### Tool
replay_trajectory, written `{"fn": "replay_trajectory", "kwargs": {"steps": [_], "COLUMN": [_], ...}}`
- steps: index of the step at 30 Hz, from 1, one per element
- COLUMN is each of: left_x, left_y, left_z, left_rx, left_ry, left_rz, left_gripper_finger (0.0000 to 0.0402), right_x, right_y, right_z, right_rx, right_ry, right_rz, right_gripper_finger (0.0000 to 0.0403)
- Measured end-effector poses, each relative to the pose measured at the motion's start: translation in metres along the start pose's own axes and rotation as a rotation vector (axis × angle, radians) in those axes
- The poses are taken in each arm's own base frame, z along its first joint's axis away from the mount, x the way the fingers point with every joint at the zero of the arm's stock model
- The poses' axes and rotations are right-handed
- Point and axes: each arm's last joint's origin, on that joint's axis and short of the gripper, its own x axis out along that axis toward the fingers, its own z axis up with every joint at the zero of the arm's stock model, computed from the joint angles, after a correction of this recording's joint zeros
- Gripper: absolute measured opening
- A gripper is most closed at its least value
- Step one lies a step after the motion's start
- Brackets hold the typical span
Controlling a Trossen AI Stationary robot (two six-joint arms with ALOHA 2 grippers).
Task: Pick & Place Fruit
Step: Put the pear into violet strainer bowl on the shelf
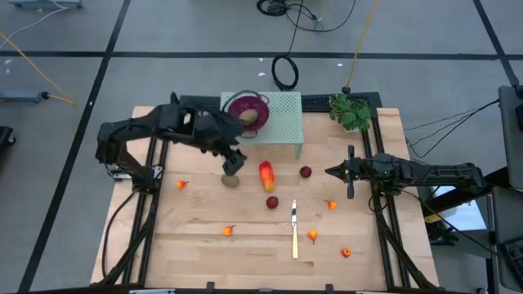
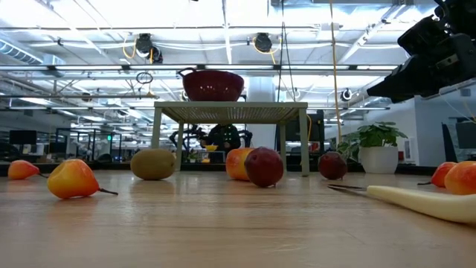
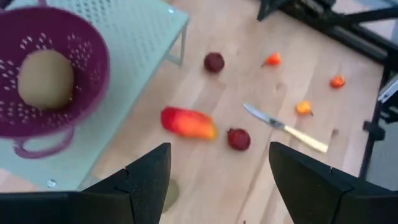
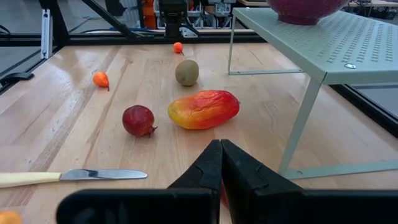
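Fruit is the business here, and the left gripper (image 1: 232, 161) hangs with its fingers spread and nothing between them, above the brown-green oval (image 1: 231, 180) that lies on the wooden table (image 1: 204, 253) just under and ahead of it. The spread fits a drop onto that oval, I judge. Behind this gripper stands a pale green perforated stand (image 1: 282, 122) with the purple colander (image 1: 247, 109) on it, and a second brown-green oval (image 3: 45, 79) already sits in the bowl, so the colander looks to be the goal for the rest. Beyond the fingertips, toward the other arm, lie the red-orange oblong fruit (image 1: 267, 175), then two dark red balls (image 1: 272, 202) and (image 1: 305, 171), the yellow-handled knife (image 1: 294, 235), and small orange pieces scattered farther out. The right gripper (image 1: 333, 172) waits across the table, fingers pressed together, pointing at the nearer red ball but well clear of it
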Motion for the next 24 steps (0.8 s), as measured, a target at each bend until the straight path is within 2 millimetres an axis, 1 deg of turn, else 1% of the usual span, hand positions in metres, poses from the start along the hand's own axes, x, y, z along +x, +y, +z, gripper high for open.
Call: {"fn": "replay_trajectory", "kwargs": {"steps": [2, 5, 13, 24], "left_x": [0.003, 0.013, 0.046, 0.095], "left_y": [-0.006, -0.016, -0.043, -0.069], "left_z": [-0.007, -0.013, -0.025, -0.041], "left_rx": [0.028, 0.065, 0.146, 0.204], "left_ry": [0.041, 0.084, 0.196, 0.320], "left_rz": [0.034, 0.056, 0.081, 0.133], "left_gripper_finger": [0.0271, 0.0271, 0.0271, 0.0271], "right_x": [0.000, 0.000, 0.000, 0.000], "right_y": [0.000, 0.000, 0.000, 0.000], "right_z": [0.000, -0.001, -0.001, -0.001], "right_rx": [-0.001, -0.001, -0.002, 0.001], "right_ry": [0.000, 0.006, 0.013, 0.013], "right_rz": [0.000, 0.000, 0.000, 0.001], "right_gripper_finger": [0.0004, 0.0004, 0.0004, 0.0004]}}
